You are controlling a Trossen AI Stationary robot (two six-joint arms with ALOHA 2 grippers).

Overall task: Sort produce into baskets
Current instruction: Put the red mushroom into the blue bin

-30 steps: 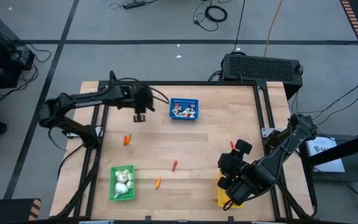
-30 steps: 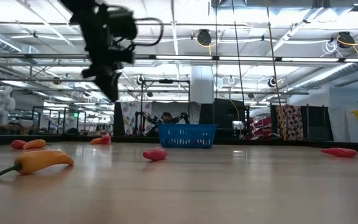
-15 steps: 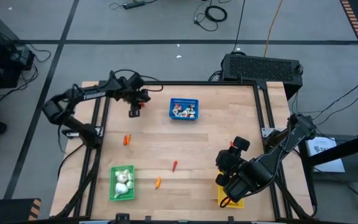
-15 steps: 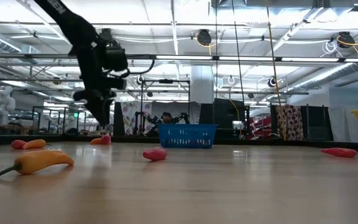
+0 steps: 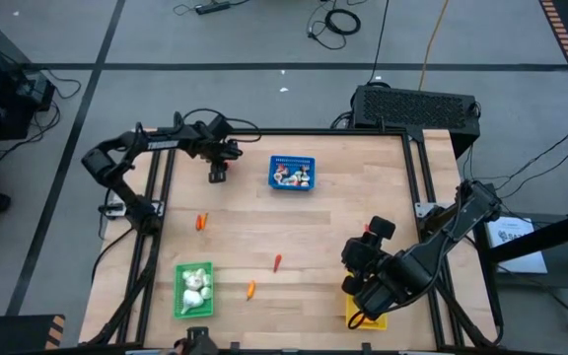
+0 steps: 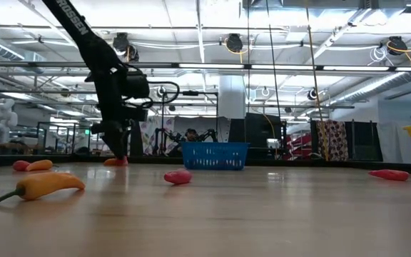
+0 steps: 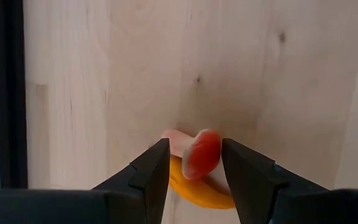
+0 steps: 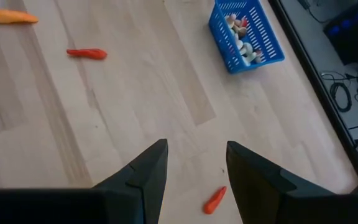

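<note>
My left gripper (image 5: 217,175) is open and low over the table's far left part, left of the blue basket (image 5: 292,173). In the left wrist view its fingers stand on either side of a small red-capped, white-stemmed piece (image 7: 201,153) that lies against an orange piece (image 7: 197,191). The low view shows the gripper (image 6: 117,153) down at these pieces. My right gripper (image 5: 368,247) is open and empty above the table's near right part, beside the yellow basket (image 5: 355,312). The green basket (image 5: 194,290) holds white bulbs. My left gripper points down with one finger on each side of the red cap (image 7: 211,149). The cap lies close beside one finger (image 7: 241,168), and I cannot tell whether they touch. Both pieces rest on the table.
Loose pieces lie on the wood: an orange-red pair (image 5: 202,221), a red stick (image 5: 276,262), an orange one (image 5: 250,289) and a red one (image 5: 370,229) by the right arm. The blue basket holds several white-and-red pieces. A black frame rail (image 5: 156,187) runs along the table's left edge.
My left gripper has gone down and a little toward the table's far left, from well above the table to just over the red-capped piece. Its elbow has moved in toward the table.
</note>
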